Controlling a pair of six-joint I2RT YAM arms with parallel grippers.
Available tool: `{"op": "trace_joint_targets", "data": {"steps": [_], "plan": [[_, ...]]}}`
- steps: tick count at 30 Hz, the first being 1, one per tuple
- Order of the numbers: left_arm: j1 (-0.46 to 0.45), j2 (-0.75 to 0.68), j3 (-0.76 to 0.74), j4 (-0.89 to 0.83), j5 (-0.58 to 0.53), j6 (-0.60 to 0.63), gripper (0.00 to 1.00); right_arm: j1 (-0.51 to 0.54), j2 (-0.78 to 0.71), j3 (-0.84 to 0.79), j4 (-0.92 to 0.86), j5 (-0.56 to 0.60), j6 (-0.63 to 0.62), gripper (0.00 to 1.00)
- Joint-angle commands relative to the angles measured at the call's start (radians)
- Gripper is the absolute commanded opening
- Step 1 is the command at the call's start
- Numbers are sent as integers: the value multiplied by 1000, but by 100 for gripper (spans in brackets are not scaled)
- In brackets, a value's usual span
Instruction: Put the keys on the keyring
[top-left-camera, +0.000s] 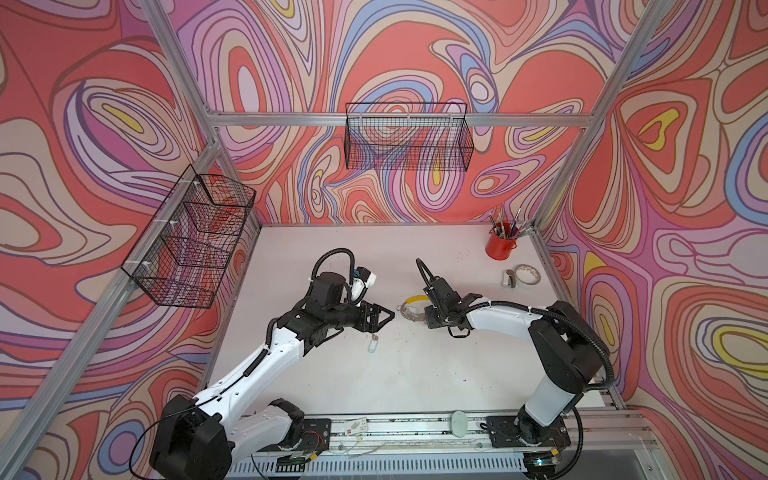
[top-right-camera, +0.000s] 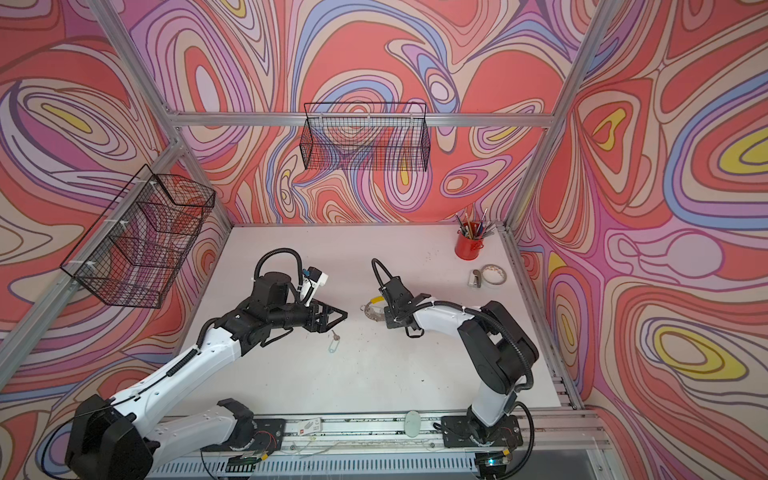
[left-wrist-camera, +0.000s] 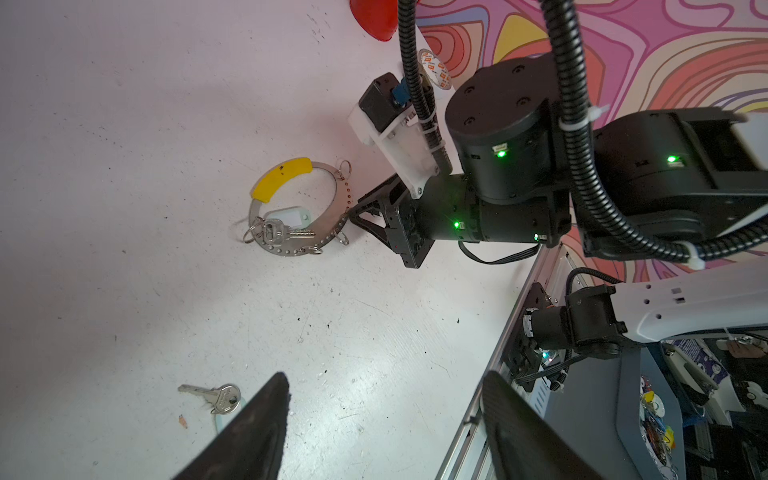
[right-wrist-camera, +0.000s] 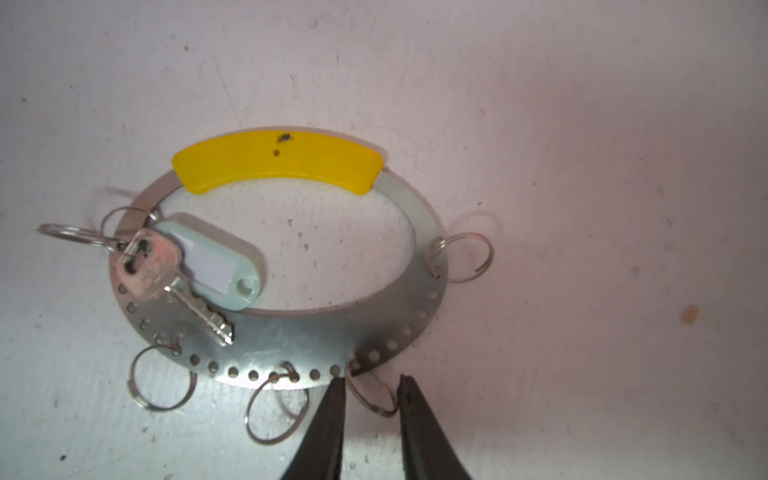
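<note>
Your R gripper (right-wrist-camera: 372, 379): jaws narrow astride wire loop (right-wrist-camera: 382, 411) on keyring (right-wrist-camera: 291, 336), grip unclear | L gripper (left-wrist-camera: 386, 374): released, loose key (left-wrist-camera: 216, 399) just beside.

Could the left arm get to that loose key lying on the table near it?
Probably yes: the loose key lies bare on the table right by the open left end effector, with nothing between them.

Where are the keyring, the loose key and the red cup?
keyring (right-wrist-camera: 291, 336): right wrist view, grey metal band.
loose key (left-wrist-camera: 226, 398): left wrist view, round head.
red cup (top-left-camera: 499, 249): a top view, side wall.
</note>
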Motion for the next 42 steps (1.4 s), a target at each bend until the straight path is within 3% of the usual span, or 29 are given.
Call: {"op": "trace_joint_targets", "data": {"steps": [1,16,28,42], "plan": [[6,2,11,12,18,6,75,5,-7,29,-16,28,-11,25],[6,0,7,18,26,6,76,5,2,27,-6,-2,-21,20],[7,-8,4,19,18,8,76,68,-10,53,-3,-34,1,35],[6,-18,0,27,18,3,76,91,67,64,-10,28,3,34]]}}
